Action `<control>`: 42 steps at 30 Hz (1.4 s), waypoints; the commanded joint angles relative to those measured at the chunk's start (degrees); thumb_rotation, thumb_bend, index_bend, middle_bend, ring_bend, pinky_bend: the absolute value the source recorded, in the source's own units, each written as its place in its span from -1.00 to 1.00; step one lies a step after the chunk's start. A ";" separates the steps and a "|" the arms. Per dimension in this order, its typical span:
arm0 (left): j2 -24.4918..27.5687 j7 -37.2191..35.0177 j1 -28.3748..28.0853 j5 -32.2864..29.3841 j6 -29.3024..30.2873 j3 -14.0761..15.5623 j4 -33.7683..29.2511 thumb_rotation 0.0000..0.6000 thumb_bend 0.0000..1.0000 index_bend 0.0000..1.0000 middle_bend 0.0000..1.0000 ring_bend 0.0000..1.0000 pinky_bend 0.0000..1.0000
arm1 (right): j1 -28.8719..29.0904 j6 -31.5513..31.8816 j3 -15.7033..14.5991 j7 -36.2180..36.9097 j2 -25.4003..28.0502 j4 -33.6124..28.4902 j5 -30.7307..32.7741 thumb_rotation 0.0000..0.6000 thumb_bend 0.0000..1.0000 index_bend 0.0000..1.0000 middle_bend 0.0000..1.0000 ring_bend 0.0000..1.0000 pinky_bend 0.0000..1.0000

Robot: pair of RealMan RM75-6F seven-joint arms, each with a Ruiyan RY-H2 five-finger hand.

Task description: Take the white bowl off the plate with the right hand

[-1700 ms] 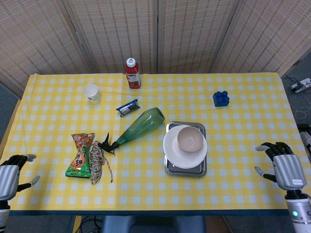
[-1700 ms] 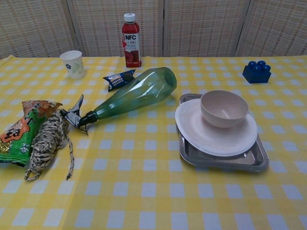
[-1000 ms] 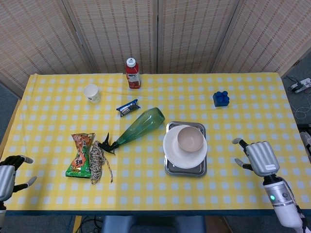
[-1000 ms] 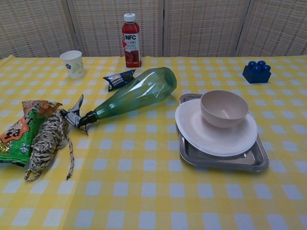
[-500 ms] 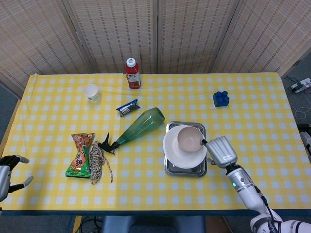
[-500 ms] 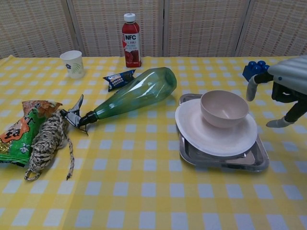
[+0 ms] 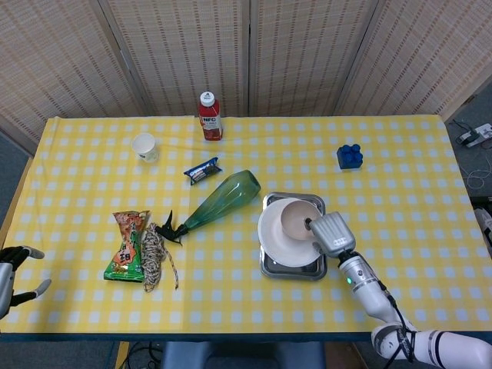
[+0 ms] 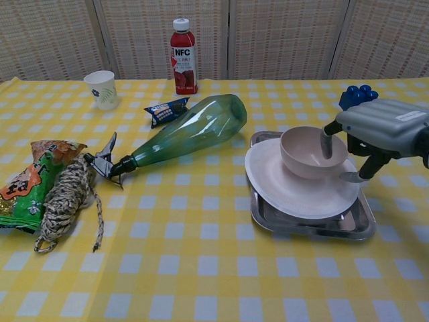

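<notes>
The white bowl [image 7: 296, 221] [image 8: 305, 153] stands upright on the white plate [image 7: 275, 243] [image 8: 281, 189], which lies on a metal tray [image 7: 292, 272] [image 8: 305, 228]. My right hand [image 7: 329, 233] [image 8: 377, 129] is at the bowl's right rim. One finger [image 8: 326, 144] dips inside the bowl and the thumb [image 8: 353, 177] sits outside, low by the plate; they straddle the rim without visibly clamping it. My left hand [image 7: 11, 269] hangs at the table's front left corner, fingers apart and holding nothing.
A green glass bottle [image 7: 223, 198] lies on its side just left of the tray. Further left are a rope bundle [image 7: 156, 250] and a snack bag [image 7: 128, 244]. At the back stand a red juice bottle [image 7: 209, 117], a paper cup [image 7: 144, 146], a small wrapper [image 7: 202, 171] and a blue block [image 7: 349, 156].
My right hand has swept in from the table's right edge to the bowl's right rim, and a finger now reaches inside. The bowl has not moved. The left hand barely moved.
</notes>
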 commanded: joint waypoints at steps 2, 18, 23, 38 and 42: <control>0.08 -0.15 0.01 -0.06 -0.07 -0.02 0.01 1.00 -0.96 0.07 -0.17 -0.32 0.00 | 1.62 -1.05 -0.31 -1.97 -1.43 1.44 2.67 1.00 -0.49 -0.08 1.00 1.00 1.00; 0.18 -0.48 -0.02 -0.23 -0.40 -0.08 0.17 1.00 -0.96 0.07 -0.17 -0.32 0.00 | 2.77 3.69 -0.23 -1.31 1.41 -2.57 3.27 1.00 -0.18 0.33 1.00 1.00 1.00; 0.09 -0.20 -0.02 -0.07 -0.41 0.01 0.06 1.00 -0.96 0.07 -0.17 -0.32 0.00 | 3.69 5.28 2.17 -1.01 3.35 -4.03 4.41 1.00 -0.18 0.33 1.00 1.00 1.00; 0.56 -0.86 0.22 0.22 0.01 0.02 -0.20 1.00 -0.96 0.07 -0.17 -0.32 0.00 | 3.77 5.14 2.18 1.05 4.38 0.42 12.98 1.00 -0.18 0.33 1.00 1.00 1.00; 0.58 -0.83 0.28 0.37 0.18 0.03 -0.30 1.00 -0.96 0.07 -0.17 -0.32 0.00 | 2.39 5.42 0.70 2.88 4.46 1.22 13.55 1.00 -0.18 0.33 1.00 1.00 1.00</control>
